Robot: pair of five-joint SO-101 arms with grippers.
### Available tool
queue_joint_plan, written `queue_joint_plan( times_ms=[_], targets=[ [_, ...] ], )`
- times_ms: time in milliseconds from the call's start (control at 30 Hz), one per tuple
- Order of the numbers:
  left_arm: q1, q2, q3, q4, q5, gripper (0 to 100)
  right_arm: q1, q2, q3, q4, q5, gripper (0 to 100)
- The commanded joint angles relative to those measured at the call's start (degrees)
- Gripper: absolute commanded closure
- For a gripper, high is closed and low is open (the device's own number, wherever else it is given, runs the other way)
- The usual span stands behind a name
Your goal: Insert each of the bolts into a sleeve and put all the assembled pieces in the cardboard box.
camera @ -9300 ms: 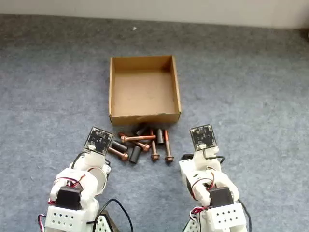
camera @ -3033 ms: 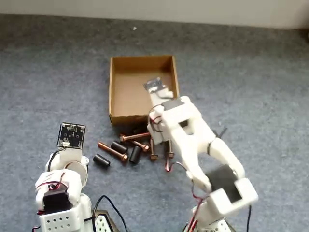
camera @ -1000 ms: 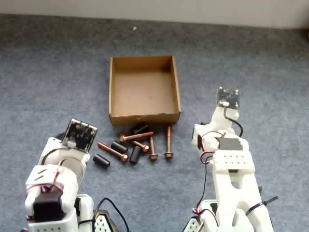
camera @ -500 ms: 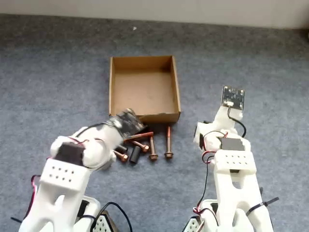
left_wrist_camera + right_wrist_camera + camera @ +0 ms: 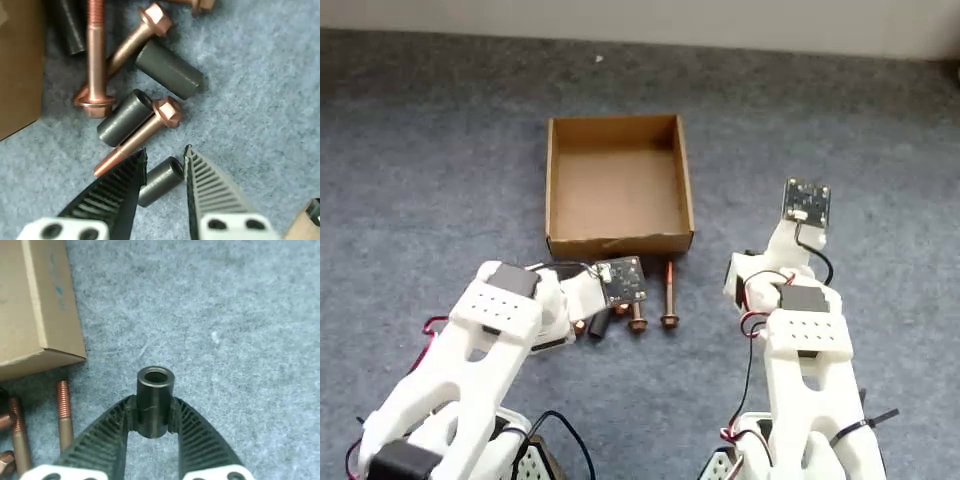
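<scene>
Now swings left gripper (image 5: 165,151) in over copper bolts (image 5: 135,137) by brown cardboard box's (image 5: 618,243) near edge, jaws apart astride a short dark metal sleeve (image 5: 160,180); keeps right gripper (image 5: 153,405) clamped on second dark sleeve (image 5: 155,385), bolt pending.

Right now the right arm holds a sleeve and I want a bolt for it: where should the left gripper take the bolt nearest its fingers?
Probably take the bolt by its shank just under the hex head, coming from above with the left gripper turned across it. That leaves the threaded tip free, though a dark sleeve lies against one side.
</scene>
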Motion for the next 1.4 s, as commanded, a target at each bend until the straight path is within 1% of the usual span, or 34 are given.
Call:
queue_joint_plan(
  times_ms=[0, 300, 500, 667, 833, 967, 1133, 1367],
  targets=[
    [1.0, 3.3, -2.7, -1.1, -2.1, 87, 0.7, -1.9, -0.5, -1.3, 0.0, 99.2],
    [1.0, 7.3, -2.7, -9.2, -1.9, 87, 0.7, -1.9, -0.5, -1.3, 0.0, 99.2],
    [1.7, 13.0, -3.6, -14.7, -1.8, 87, 0.7, -1.9, -0.5, -1.3, 0.0, 99.2],
    [3.8, 17.2, -7.9, -11.3, -1.8, 87, 0.7, -1.9, -0.5, -1.3, 0.0, 99.2],
    [7.2, 17.9, -7.8, -9.8, -1.8, 87, 0.7, -1.9, -0.5, -1.3, 0.1, 99.2],
    [7.5, 17.9, -7.7, -9.6, -1.8, 88, 0.7, -1.9, -0.5, -1.3, 0.1, 99.2],
    [8.5, 17.9, -6.8, -9.6, -1.8, 99, 0.7, -1.9, -0.5, -1.9, 0.1, 99.2],
    [8.4, 17.7, -6.7, -7.5, -1.8, 99, 0.6, -1.9, 3.0, -7.2, 2.8, 99.2]
  ],
)
